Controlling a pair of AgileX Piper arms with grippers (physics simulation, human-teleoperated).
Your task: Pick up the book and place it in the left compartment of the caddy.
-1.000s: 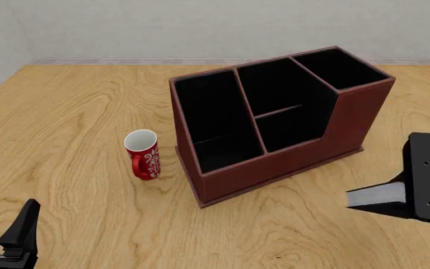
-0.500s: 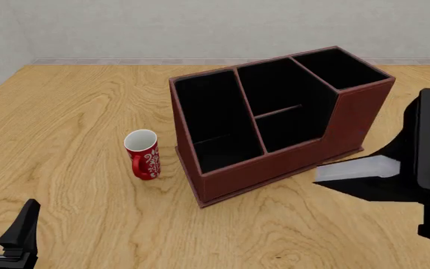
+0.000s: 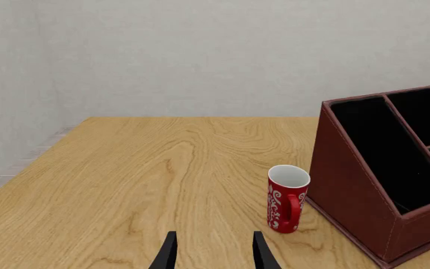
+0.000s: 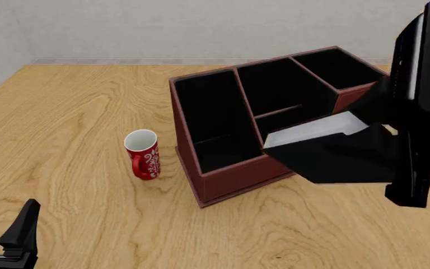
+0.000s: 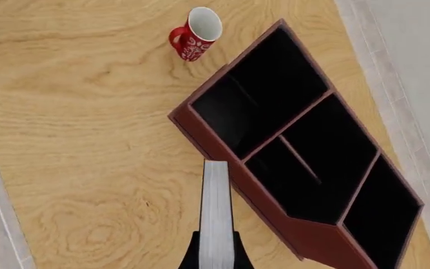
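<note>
The right gripper (image 5: 213, 259) has swung the book (image 4: 327, 148) up off the table, clamped tight, above the caddy (image 4: 223, 176) front; the left compartment (image 4: 215, 120) seems still further left. The left gripper (image 3: 213, 253) idles, open.

Looking straight down from high above the table (image 5: 88, 185). The book (image 5: 216, 213) is clamped between the right gripper (image 5: 216, 255), white page edges facing the camera, its black fingers (image 5: 191, 255) pressed against either cover. The book's far end hangs over the caddy's (image 5: 223, 168) front wall, near the corner by the left compartment (image 5: 263, 92). That compartment is a long black slot running the full depth of the box. Beside it are the split middle sections (image 5: 316, 162), then the end section (image 5: 383, 218). A red mug (image 5: 197, 32) stands on the wood apart from the caddy, just off the left compartment's end.
</note>
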